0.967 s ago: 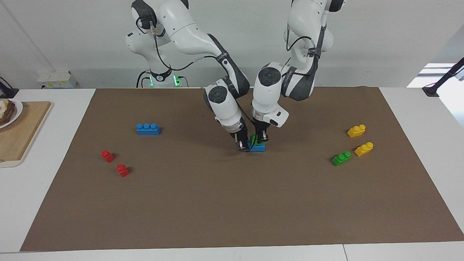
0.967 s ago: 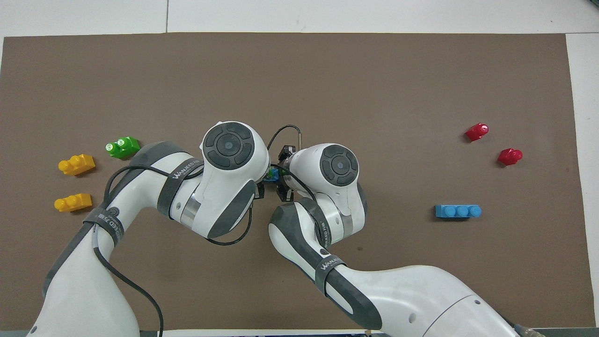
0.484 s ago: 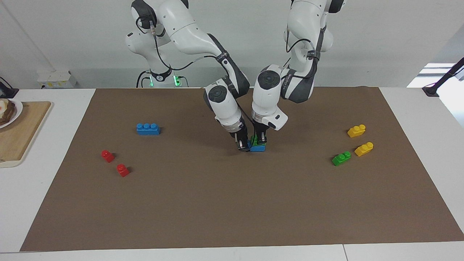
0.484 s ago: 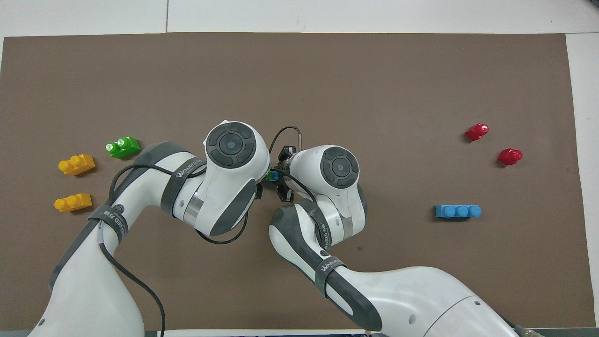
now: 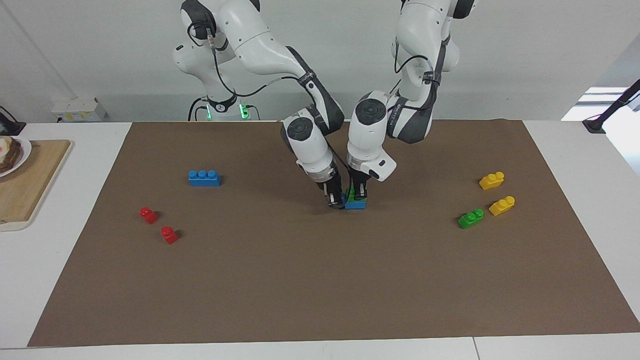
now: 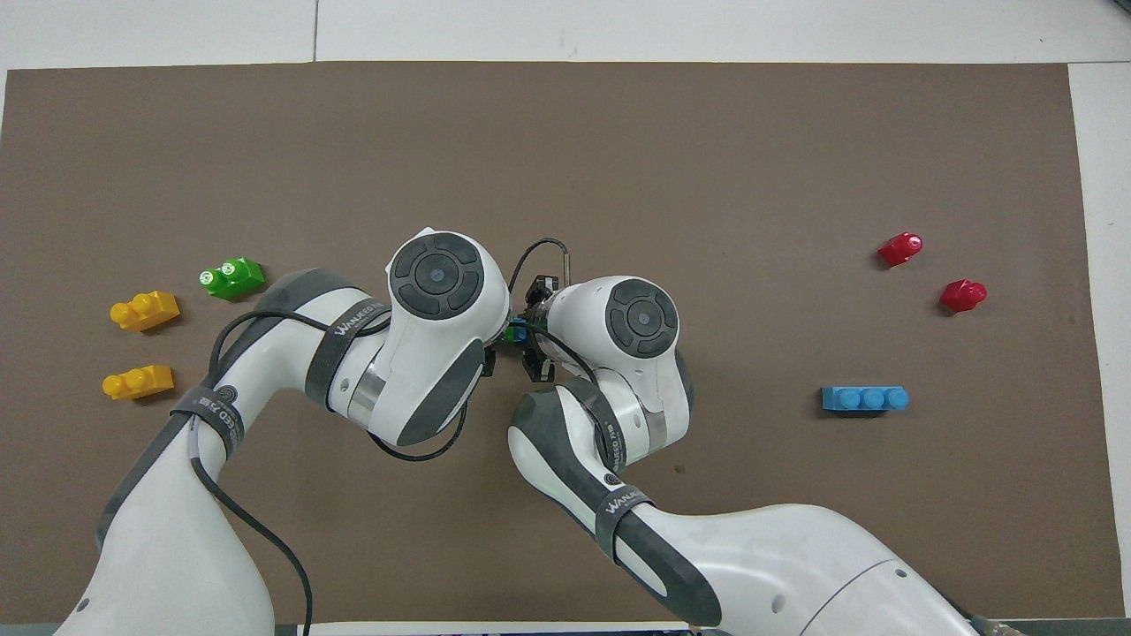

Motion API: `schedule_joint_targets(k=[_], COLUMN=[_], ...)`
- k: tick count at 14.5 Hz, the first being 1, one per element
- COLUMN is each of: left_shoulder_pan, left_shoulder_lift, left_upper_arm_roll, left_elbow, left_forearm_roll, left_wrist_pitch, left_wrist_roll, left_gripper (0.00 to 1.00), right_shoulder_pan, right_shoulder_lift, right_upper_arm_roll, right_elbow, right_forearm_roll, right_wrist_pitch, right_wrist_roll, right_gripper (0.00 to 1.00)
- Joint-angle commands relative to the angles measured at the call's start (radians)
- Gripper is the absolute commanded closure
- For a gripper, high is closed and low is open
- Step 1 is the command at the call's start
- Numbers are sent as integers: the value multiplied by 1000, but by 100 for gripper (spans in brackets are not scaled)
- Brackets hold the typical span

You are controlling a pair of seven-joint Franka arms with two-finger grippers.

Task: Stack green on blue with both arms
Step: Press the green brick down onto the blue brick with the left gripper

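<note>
In the middle of the brown mat, a green brick [image 5: 355, 196] sits on top of a blue brick [image 5: 356, 204]. My left gripper [image 5: 359, 190] comes down from above and is shut on the green brick. My right gripper [image 5: 336, 200] is shut on the end of the blue brick toward the right arm's end of the table. In the overhead view the two wrists cover the stack; only a sliver of green and blue [image 6: 512, 333] shows between them. A second green brick [image 5: 471, 219] and a second blue brick [image 5: 204, 178] lie apart on the mat.
Two yellow bricks [image 5: 491, 180] [image 5: 502, 205] lie beside the spare green brick at the left arm's end. Two red bricks [image 5: 148, 215] [image 5: 169, 234] lie near the spare blue brick at the right arm's end. A wooden board [image 5: 25, 185] sits off the mat there.
The left wrist has barely moved and the green brick still sits on the blue one. The right gripper has barely moved.
</note>
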Motion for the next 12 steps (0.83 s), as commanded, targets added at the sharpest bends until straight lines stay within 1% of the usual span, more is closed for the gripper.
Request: schedule_joint_targets(k=[1,2,3,4,5,7,8,9,10,12], left_shoulder_pan=[4,7,12,12,13,54,65,78,88,113], left_shoulder_lift=[15,16,13,6,-7,-40,-57,-71,-85,-119], left_upper_arm_roll=[12,14,14,18,23,21,23,23,23,23], left_elbow=[-38,-29,-21,-18,-18,-16,-16,-16,-16,-21], left_forearm_roll=[2,2,2,2,2,2,2,2,2,2], left_wrist_pitch=[29,17,1,-14,-19,-38,-54,-72,-94,-146], left_wrist_roll=[8,8,8,10,10,14,22,37,81,202], left_gripper=[3,0,0,0,0,0,0,0,0,0], right_shoulder_pan=[-14,-14,-17,-18,-20,-23,-23,-26,-31,-37], right_shoulder_lift=[18,18,18,18,18,18,18,18,18,18], right_upper_arm_roll=[-10,-10,-10,-10,-10,-10,-8,-8,-8,-8], right_elbow=[-41,-41,-39,-39,-39,-35,-30,-26,-23,-4], right_forearm_roll=[-29,-29,-29,-29,-28,-28,-26,-25,-25,-20], right_wrist_pitch=[54,54,54,55,54,54,51,47,47,35], right_wrist_roll=[12,12,12,12,12,9,9,9,7,7], right_gripper=[100,100,98,94,84,36,24,19,15,14])
